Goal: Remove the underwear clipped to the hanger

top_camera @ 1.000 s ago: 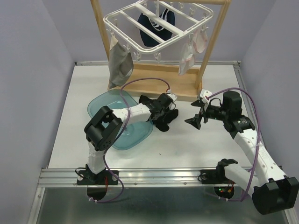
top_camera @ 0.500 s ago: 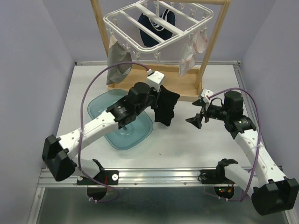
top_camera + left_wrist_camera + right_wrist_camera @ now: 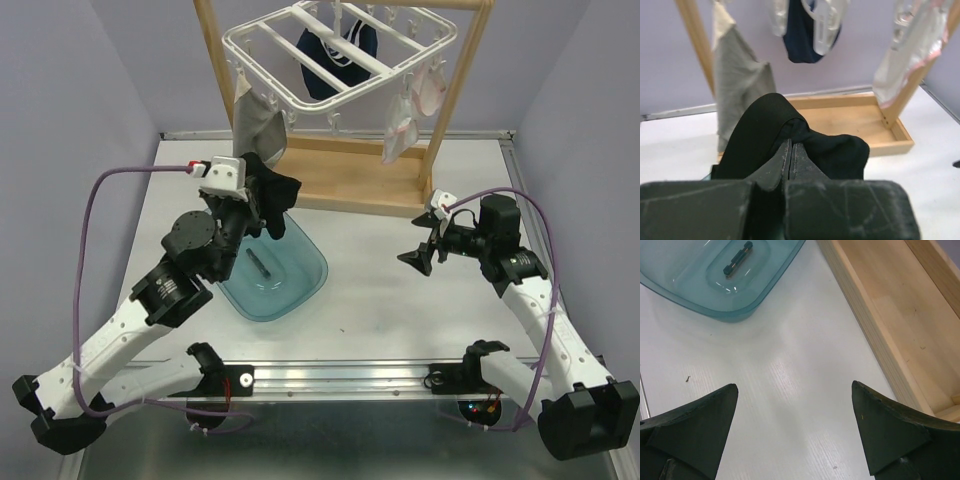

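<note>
The white hanger (image 3: pixel 340 50) hangs from the wooden stand. Clipped to it are grey underwear (image 3: pixel 258 135) at the left, navy underwear (image 3: pixel 335 58) in the middle and pale pink-white underwear (image 3: pixel 412 105) at the right. They also show in the left wrist view: grey underwear (image 3: pixel 737 80), navy underwear (image 3: pixel 800 42), pale underwear (image 3: pixel 905 60). My left gripper (image 3: pixel 262 195) is shut on black underwear (image 3: pixel 272 200), held above the teal bin; in the left wrist view the black underwear (image 3: pixel 805 145) drapes over the shut fingers (image 3: pixel 790 160). My right gripper (image 3: pixel 415 255) is open and empty over the table.
A teal plastic bin (image 3: pixel 275 270) lies on the table below the left gripper, also seen in the right wrist view (image 3: pixel 725 280). The wooden stand's base tray (image 3: pixel 350 180) lies behind it. Grey walls close in both sides.
My left arm has swung left and back, carrying the black underwear from the middle of the table over the teal bin's far left edge. The right arm has stayed still.
</note>
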